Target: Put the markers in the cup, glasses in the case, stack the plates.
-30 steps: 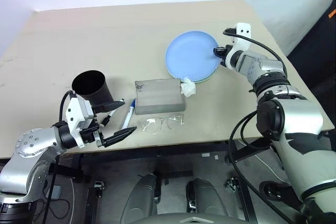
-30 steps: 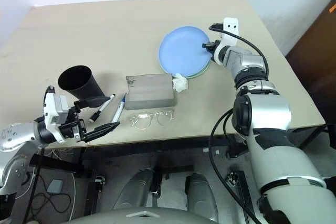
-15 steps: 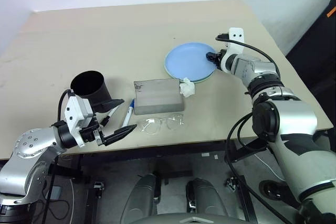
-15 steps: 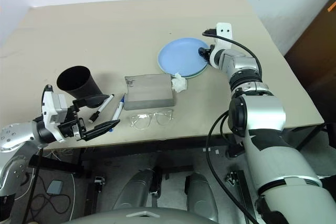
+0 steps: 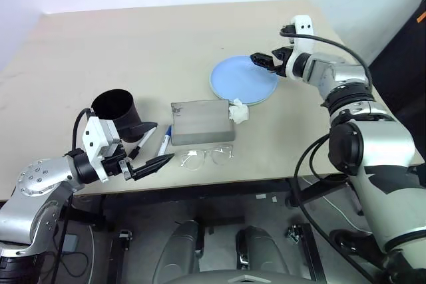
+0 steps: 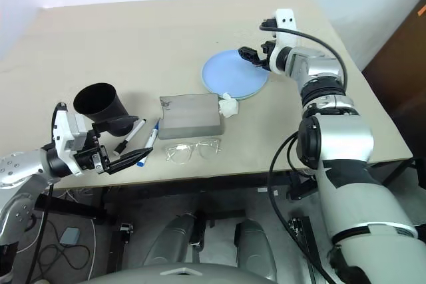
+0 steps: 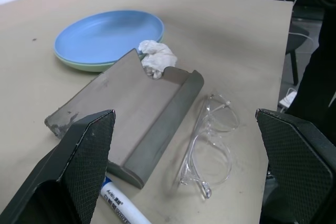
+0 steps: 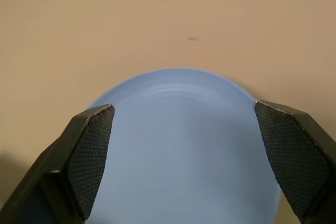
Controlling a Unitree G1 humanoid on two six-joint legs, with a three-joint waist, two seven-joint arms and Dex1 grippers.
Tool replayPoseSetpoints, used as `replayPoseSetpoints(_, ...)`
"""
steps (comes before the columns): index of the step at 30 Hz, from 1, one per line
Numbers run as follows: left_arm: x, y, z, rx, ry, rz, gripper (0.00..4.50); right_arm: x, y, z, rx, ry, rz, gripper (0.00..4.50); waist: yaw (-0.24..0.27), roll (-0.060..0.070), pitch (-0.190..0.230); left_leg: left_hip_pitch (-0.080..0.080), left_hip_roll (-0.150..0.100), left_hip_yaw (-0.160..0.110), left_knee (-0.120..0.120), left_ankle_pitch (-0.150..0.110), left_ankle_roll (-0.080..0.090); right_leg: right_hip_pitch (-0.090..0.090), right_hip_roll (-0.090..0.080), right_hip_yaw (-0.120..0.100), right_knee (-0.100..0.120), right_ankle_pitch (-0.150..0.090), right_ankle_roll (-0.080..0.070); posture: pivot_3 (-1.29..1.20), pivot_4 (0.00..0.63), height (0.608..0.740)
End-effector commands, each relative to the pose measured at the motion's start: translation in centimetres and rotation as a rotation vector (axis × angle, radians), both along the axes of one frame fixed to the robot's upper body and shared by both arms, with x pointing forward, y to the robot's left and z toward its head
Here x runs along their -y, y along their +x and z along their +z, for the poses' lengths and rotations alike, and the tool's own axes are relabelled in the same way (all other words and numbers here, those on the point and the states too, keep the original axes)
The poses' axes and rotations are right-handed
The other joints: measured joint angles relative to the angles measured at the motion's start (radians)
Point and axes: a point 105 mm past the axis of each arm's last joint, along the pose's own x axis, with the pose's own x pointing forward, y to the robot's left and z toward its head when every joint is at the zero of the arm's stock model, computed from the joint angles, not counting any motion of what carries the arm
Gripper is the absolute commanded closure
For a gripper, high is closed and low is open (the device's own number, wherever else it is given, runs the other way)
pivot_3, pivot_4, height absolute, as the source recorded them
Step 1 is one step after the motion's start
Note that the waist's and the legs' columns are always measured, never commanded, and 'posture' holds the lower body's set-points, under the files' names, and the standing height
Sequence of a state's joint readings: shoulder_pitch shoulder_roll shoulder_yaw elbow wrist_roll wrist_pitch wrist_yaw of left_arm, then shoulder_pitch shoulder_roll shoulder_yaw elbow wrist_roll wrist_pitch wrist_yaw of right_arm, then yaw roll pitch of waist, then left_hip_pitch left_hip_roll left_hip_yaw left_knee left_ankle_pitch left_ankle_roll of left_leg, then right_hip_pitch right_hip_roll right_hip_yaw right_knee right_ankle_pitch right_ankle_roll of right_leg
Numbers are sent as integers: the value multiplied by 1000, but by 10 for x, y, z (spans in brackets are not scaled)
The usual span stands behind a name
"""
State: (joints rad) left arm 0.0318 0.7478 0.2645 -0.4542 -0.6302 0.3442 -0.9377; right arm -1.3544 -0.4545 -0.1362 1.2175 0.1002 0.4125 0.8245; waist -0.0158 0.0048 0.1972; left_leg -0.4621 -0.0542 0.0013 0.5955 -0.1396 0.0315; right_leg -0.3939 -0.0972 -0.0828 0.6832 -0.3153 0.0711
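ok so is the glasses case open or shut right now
Open. The grey case lies with its hollow showing, and the clear glasses lie outside it on the table.

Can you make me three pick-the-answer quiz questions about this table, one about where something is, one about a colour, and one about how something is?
1. Where are the glasses?
A. inside the cup
B. on the table in front of the case
C. on the plates

2. What colour is the top plate?
A. light blue
B. red
C. yellow

3. How is the right gripper?
A. shut on a marker
B. shut on the tissue
C. jaws open, holding nothing

Answers: 1 B, the glasses lie on the table beside the grey case. 2 A, the blue plate sits on the mint green plate. 3 C, its jaws stand apart above the plate.
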Motion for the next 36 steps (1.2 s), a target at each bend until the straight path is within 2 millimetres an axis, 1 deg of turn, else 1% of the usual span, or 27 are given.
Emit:
replayPoseSetpoints(1, -3, -5, 15, 58, -3, 3, 0, 12, -13, 7, -24, -21, 84, 33, 1, 0, 0, 0, 0, 0, 0, 0, 0, 0, 0, 0, 0, 0, 0, 0, 150, 712)
replayPoseSetpoints(3, -5, -6, 14, 55, 1, 7, 0, 18, -24, 3, -57, -28, 150, 33, 2, 0, 0, 0, 0, 0, 0, -1, -1, -2, -1, 0, 0, 0, 0, 0, 150, 712)
replayPoseSetpoints(7, -5, -5, 14, 64, -3, 18, 0, 14, -51, 2, -106, 34, 301, 33, -1, 0, 0, -1, 0, 0, 0, -1, -2, -3, -1, 0, -1, 0, 0, 0, 150, 712)
replayPoseSetpoints(8, -5, -6, 15, 65, -6, 17, 0, 12, -58, -1, -120, 37, 330, 33, -2, 0, 0, -1, 0, 0, 0, -1, -2, -2, -1, 1, -1, 0, 0, 0, 150, 712)
replayPoseSetpoints(10, -5, -5, 15, 66, -9, 17, 0, 9, -68, -14, -161, 19, 358, 33, -2, 0, 0, -1, 1, 0, -1, -1, -2, -2, -1, 1, -1, 0, 0, 0, 150, 712)
replayPoseSetpoints(11, -5, -5, 15, 66, -9, 17, 0, 7, -72, -21, -179, 5, 367, 33, -1, 0, 0, -1, 1, 0, -1, -1, -2, -2, -1, 1, -1, 0, -1, 0, 150, 712)
replayPoseSetpoints(13, -5, -4, 16, 68, -9, 18, 0, 2, -78, -30, -196, 14, 378, 33, 0, 0, 0, -1, 1, 0, -1, -2, -2, -3, -1, 1, -1, -1, -1, 0, 150, 712)
replayPoseSetpoints(16, -7, -1, 16, 79, 2, 23, 0, -1, -79, -42, -235, 35, 364, 33, 1, 0, 0, -1, 1, 0, 0, -2, -2, -4, -2, 1, -2, -2, -4, 0, 150, 712)
replayPoseSetpoints(20, -12, -1, 17, 87, 6, 35, 0, -9, -82, -65, -267, -14, 370, 33, 2, 0, 0, -1, 1, 0, 0, -2, -2, -4, -2, 1, -3, -1, -5, 0, 150, 712)
replayPoseSetpoints(21, -13, -2, 17, 87, 6, 38, 0, -11, -81, -68, -267, -15, 369, 33, 2, 0, 0, -1, 1, 0, 0, -2, -2, -4, -2, 1, -3, -1, -4, 0, 150, 712)
replayPoseSetpoints(27, -12, -4, 16, 82, 5, 40, 0, -27, -75, -77, -267, -32, 376, 33, 2, 0, 0, -1, 1, 0, 0, -2, -2, -4, -1, 1, -3, 0, -2, 0, 150, 712)
replayPoseSetpoints(30, -10, -3, 15, 81, 11, 36, 0, -31, -63, -80, -266, -41, 336, 33, 1, 0, 0, -1, 1, 0, 0, -2, -2, -3, -1, 1, -3, 0, -2, 0, 150, 712)
replayPoseSetpoints(33, -10, -3, 14, 83, 15, 36, 0, -35, -61, -79, -255, -49, 357, 33, 4, 0, 0, -1, 1, 0, 0, -2, -2, -4, -1, 1, -3, 0, -3, 0, 150, 712)
replayPoseSetpoints(35, -10, -2, 15, 88, 12, 38, 0, -38, -58, -81, -250, -70, 361, 33, 4, 0, 0, -1, 1, 0, 0, -2, -2, -4, -1, 1, -3, 0, -2, 0, 150, 712)
replayPoseSetpoints(36, -9, -1, 16, 91, 8, 37, 0, -40, -57, -83, -244, -84, 356, 200, 4, 0, 0, -1, 1, 0, 0, -2, -2, -4, -1, 1, -3, 1, -2, 0, 150, 712)
